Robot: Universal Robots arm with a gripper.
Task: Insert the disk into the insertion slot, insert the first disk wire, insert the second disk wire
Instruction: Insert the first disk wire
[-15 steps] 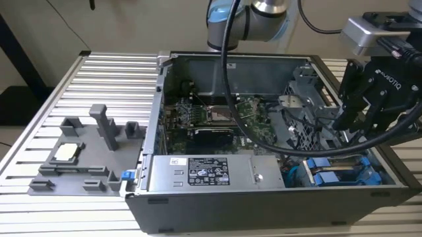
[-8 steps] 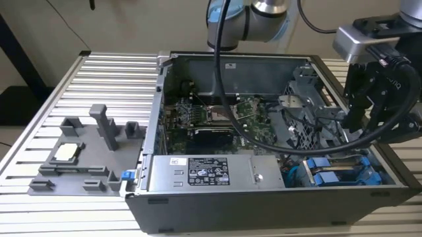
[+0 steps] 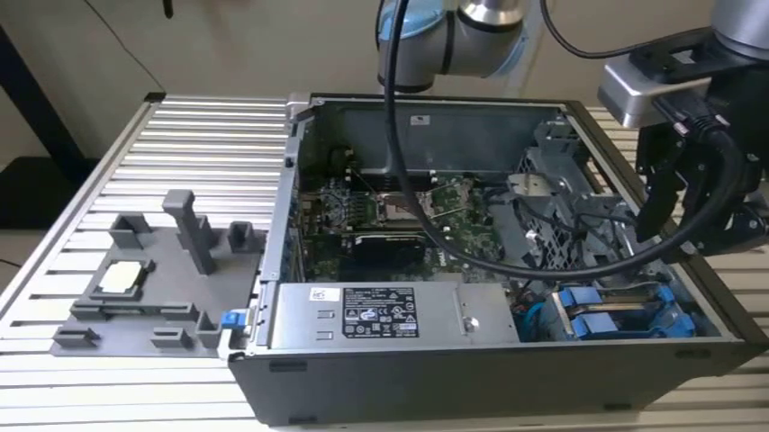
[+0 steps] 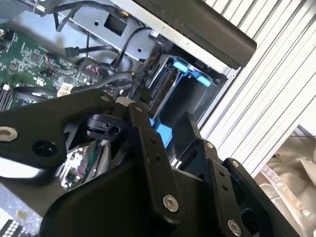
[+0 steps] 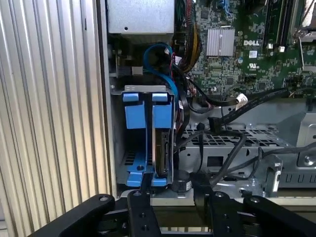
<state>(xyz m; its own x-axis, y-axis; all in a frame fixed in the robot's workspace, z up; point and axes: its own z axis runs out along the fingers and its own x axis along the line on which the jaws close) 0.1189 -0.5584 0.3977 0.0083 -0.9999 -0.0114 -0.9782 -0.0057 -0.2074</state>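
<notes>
The disk [image 5: 163, 148] stands on edge in its blue carrier inside the insertion slot [image 5: 148, 89] of the grey drive cage, in the bay nearer the motherboard. My gripper [image 5: 173, 190] hovers just above that cage, open, with nothing between its black fingers [image 5: 145, 192]. The gripper [image 4: 165, 121] also frames the blue carrier [image 4: 160, 133] in the second wrist view. In the exterior view the blue carrier sits in the case's corner at the view's right, below the wrist. A loose black connector [image 5: 213, 123] lies on the perforated metal beside the disk. Whether any wire is plugged into the disk I cannot tell.
The bay next to the case wall is empty. A blue cable [image 5: 160, 54] loops over the carrier, and black cables [image 5: 237, 148] run beside the cage. The power supply [image 3: 373, 315] and motherboard [image 3: 397, 207] fill the case. A grey fixture [image 3: 157, 270] stands on the slatted table [image 3: 204, 144].
</notes>
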